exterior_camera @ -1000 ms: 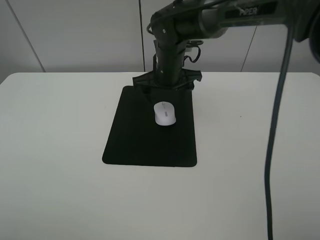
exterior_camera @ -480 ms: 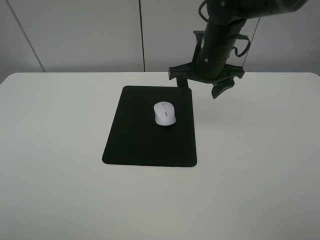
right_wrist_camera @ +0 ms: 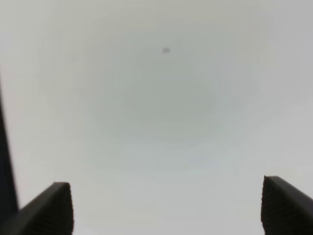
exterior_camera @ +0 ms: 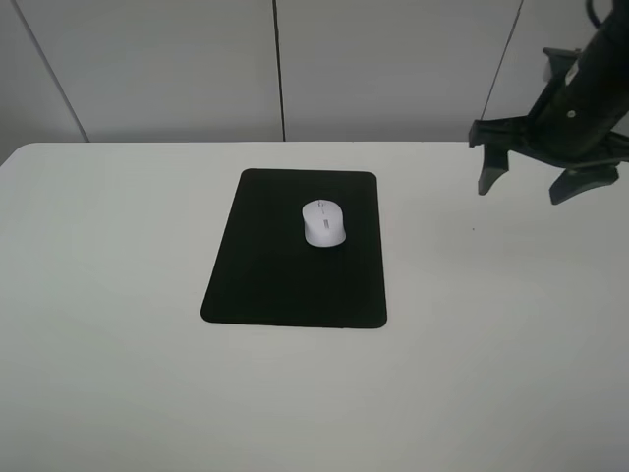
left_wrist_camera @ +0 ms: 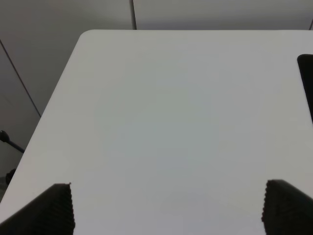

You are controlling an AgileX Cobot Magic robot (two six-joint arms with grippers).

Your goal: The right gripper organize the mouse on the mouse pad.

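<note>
The white mouse (exterior_camera: 323, 222) lies on the black mouse pad (exterior_camera: 295, 280), in the pad's upper right part. My right gripper (exterior_camera: 531, 183) hangs open and empty above the table at the far right, well clear of the pad. In the right wrist view its fingertips (right_wrist_camera: 51, 205) are wide apart over bare white table, and the mouse pad's edge (right_wrist_camera: 5, 161) shows as a dark strip at one side. My left gripper (left_wrist_camera: 166, 210) is open over bare table in the left wrist view; a corner of the mouse pad (left_wrist_camera: 307, 78) shows there.
The white table (exterior_camera: 118, 246) has a rounded far left corner (left_wrist_camera: 90, 35). A grey wall with panel seams (exterior_camera: 278, 69) stands behind the table. A small dark speck (exterior_camera: 473, 230) marks the table right of the pad.
My right arm has swung from above the pad's far edge to the far right of the table, and it has risen. The mouse stays put on the pad.
</note>
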